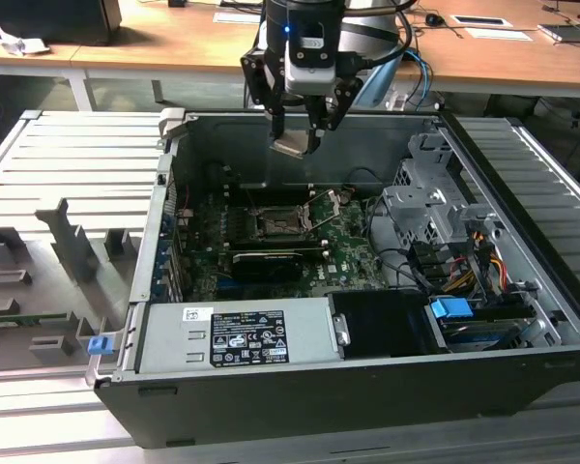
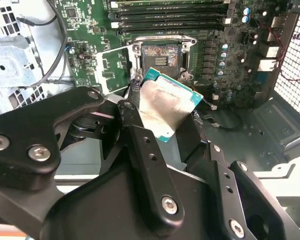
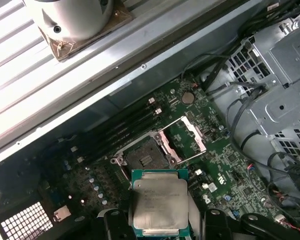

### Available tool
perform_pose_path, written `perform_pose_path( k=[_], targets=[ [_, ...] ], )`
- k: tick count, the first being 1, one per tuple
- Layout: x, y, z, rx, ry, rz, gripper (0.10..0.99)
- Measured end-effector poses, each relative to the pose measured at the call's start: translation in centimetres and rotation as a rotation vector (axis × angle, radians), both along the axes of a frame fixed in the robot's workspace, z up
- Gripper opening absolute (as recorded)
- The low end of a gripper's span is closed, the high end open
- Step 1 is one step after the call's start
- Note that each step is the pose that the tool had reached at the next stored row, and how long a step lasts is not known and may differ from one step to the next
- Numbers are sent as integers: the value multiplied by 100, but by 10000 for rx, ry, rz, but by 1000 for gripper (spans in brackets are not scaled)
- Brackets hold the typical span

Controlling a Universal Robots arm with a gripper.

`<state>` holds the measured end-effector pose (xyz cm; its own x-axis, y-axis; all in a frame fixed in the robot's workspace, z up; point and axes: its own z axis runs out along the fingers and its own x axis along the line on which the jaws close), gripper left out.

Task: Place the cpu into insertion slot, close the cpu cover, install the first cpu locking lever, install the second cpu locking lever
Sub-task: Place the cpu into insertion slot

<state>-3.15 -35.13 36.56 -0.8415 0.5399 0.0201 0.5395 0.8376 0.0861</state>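
Observation:
My gripper (image 1: 295,143) hangs above the open computer case, shut on the cpu (image 1: 292,146), a flat square chip with a pale metal top. In the second wrist view the cpu (image 2: 166,106) (image 3: 159,201) sits tilted between the black fingers (image 2: 134,117), held by its edges, well above the board. The insertion slot (image 1: 275,224) (image 2: 160,54) (image 3: 143,158) lies bare and uncovered on the green board below the chip. The cpu cover (image 2: 113,69) (image 3: 187,140) stands swung open beside the slot.
Memory slots (image 2: 170,15) run along one side of the slot. A long black card (image 1: 266,263) and the grey power supply (image 1: 237,333) lie toward the front of the case. A metal drive cage (image 1: 435,208) with cables fills the exterior view's right.

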Motion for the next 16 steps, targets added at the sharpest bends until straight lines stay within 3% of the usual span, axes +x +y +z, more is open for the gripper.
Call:
perform_pose_path(
  k=[16],
  targets=[
    [0, 0, -15, -1, 0, -1314, 529]
  ],
)
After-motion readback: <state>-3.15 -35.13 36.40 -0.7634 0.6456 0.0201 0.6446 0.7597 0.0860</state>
